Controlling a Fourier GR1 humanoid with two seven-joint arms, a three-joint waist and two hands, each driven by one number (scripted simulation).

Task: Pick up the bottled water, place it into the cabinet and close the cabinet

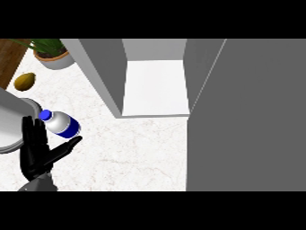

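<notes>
blue-capped bottled water (62,123) upright, cabinet (154,87) open

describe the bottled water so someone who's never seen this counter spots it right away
Start at the open cabinet on the white counter and look down to its left. The bottled water is upright, right beside the black left hand. It alone has a blue cap and blue label.

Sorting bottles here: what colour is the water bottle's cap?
Blue cap on the bottled water; head view.
</notes>
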